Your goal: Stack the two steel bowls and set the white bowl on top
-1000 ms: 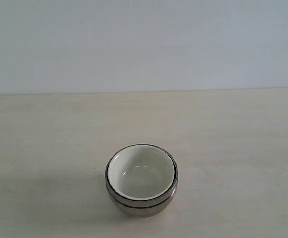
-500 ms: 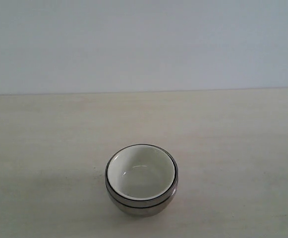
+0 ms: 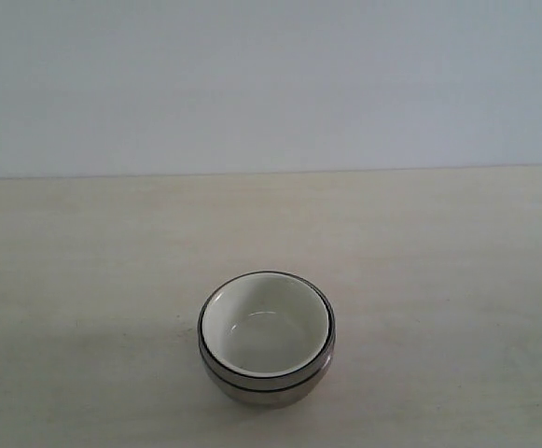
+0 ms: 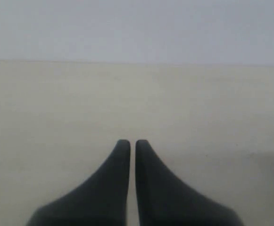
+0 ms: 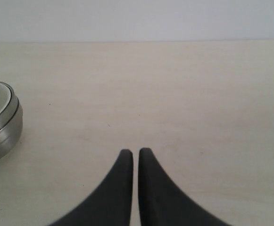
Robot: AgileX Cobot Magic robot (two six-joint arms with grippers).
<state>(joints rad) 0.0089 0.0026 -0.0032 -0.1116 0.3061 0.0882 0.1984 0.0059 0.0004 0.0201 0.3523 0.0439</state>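
The small cream-white glossy bowl sits inside two stacked round shiny steel bowls on the pale table, well off its far edge. The left hand and right hand are pinched together, empty. A grey wall stands behind.

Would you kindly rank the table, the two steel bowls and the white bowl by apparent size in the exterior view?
The table
The two steel bowls, nested and near equal, so not ranked apart
The white bowl inside them

Cream-white bowl, silvery steel bowls, beige table
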